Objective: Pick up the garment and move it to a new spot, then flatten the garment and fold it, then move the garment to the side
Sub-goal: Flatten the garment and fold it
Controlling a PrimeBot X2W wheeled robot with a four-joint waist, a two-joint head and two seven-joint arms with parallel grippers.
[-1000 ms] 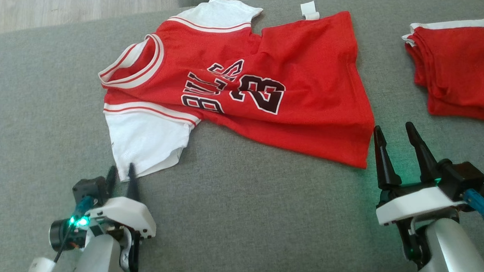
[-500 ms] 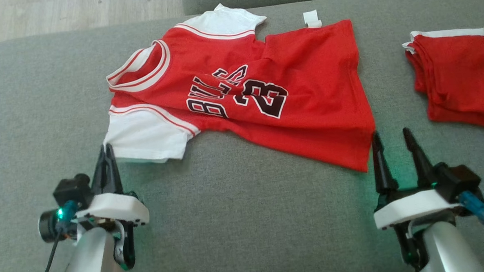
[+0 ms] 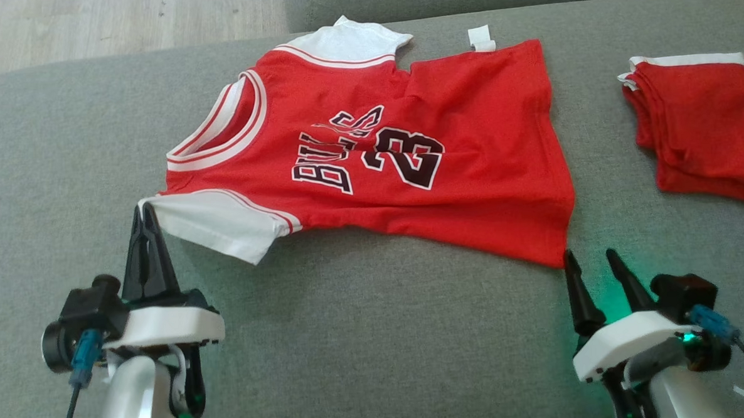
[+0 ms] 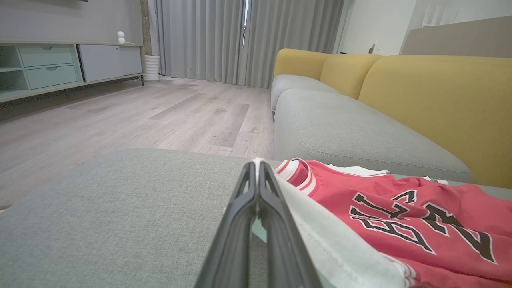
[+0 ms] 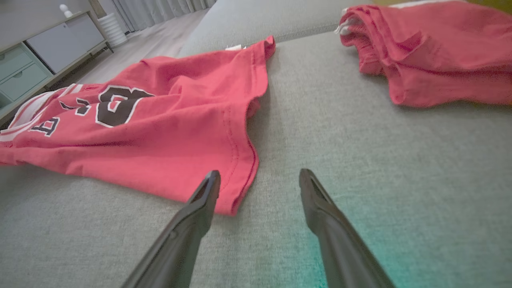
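- Left pincer (image 3: 145, 212) is clamped shut on the tip of the white sleeve (image 3: 222, 219) — the cloth there looks pulled taut and raised a bit off the couch (image 3: 365, 335).
- Right pincer (image 3: 591, 259) is wide open, tips just beside the near hem corner (image 3: 553, 256), and as far as I can tell not on it.
- Shirt (image 3: 471, 186) lies mostly spread on the grey cushion, number side up, wrinkled through the middle. Another folded red piece (image 3: 701, 132) sits well apart on the right.
- My take: get the right one around that hem corner first — one finger under, one over — then lift both ends together so it doesn't bunch.
- Heads up: a sleeve-tip grip is thin, so a hard yank could pull it loose.
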